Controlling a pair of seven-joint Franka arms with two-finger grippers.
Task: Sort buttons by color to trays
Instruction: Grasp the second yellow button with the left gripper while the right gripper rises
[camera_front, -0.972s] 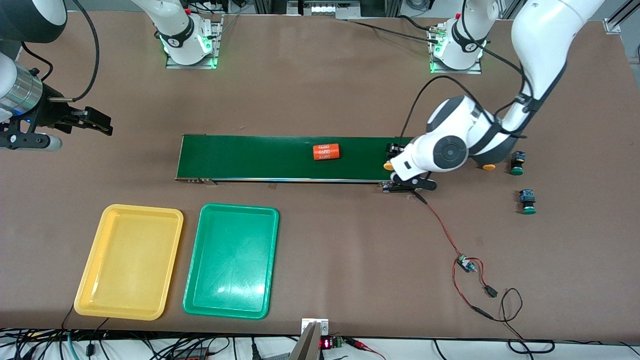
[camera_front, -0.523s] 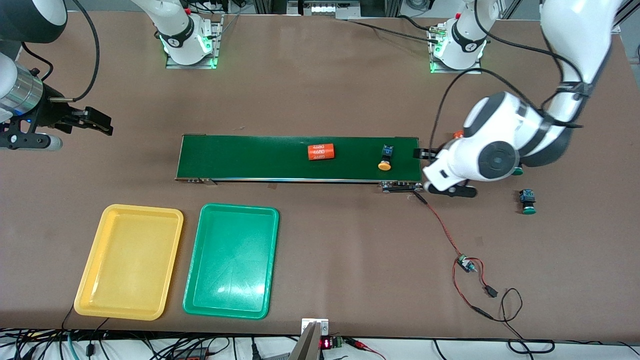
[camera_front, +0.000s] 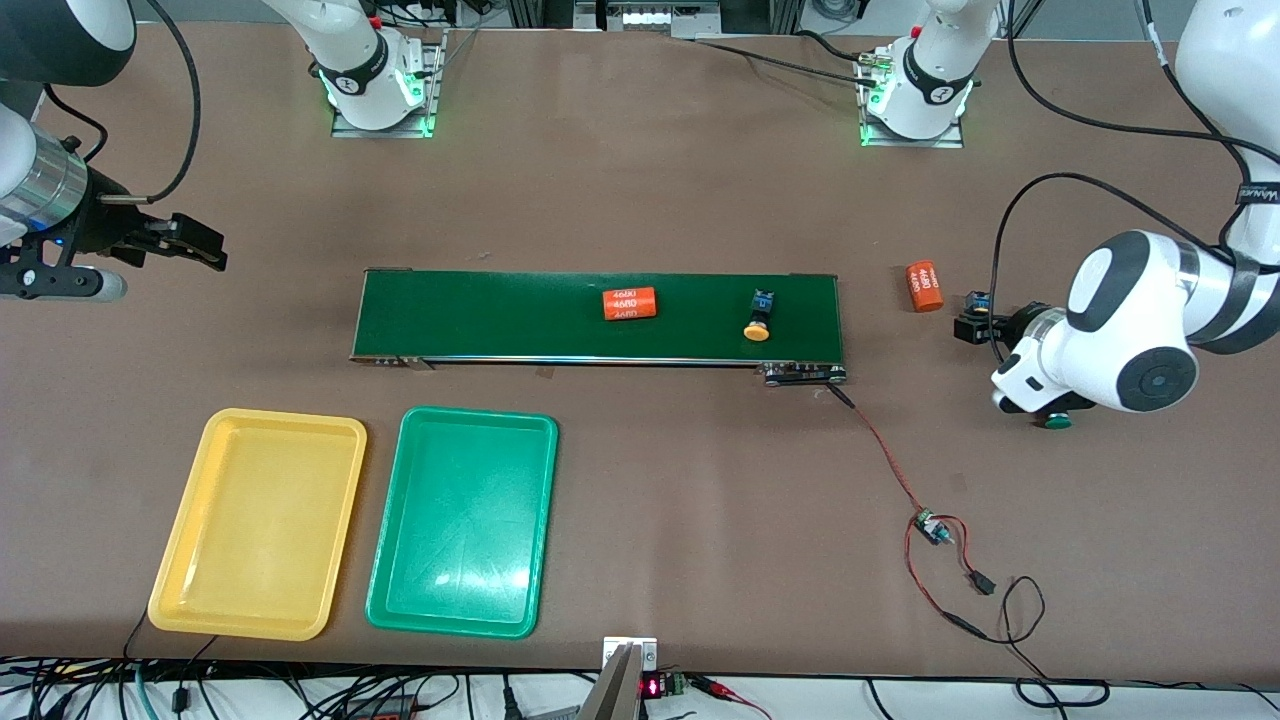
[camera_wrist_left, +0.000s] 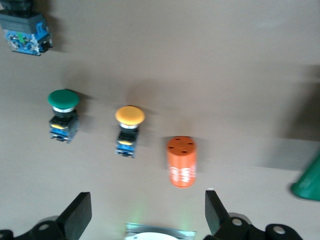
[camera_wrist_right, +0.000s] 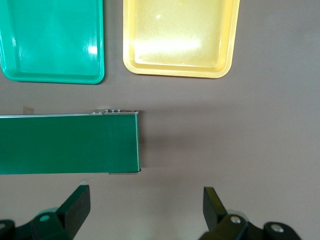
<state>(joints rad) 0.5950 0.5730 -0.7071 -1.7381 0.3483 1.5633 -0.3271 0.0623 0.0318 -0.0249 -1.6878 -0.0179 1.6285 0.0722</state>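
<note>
Off the conveyor belt (camera_front: 600, 315) at the left arm's end of the desk, an orange-yellow button (camera_wrist_left: 129, 116) and a green button (camera_wrist_left: 63, 100) lie beneath the left gripper (camera_wrist_left: 145, 210), fingers released, while the right gripper (camera_wrist_right: 145, 207) waits, equally released.

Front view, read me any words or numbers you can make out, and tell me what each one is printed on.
"4680", repeated in white rows: on the orange cylinder lying on the green belt.
"4680": on the second orange cylinder on the table, past the belt toward the left arm's end.
Red display at the table edge: too small to read.
</note>
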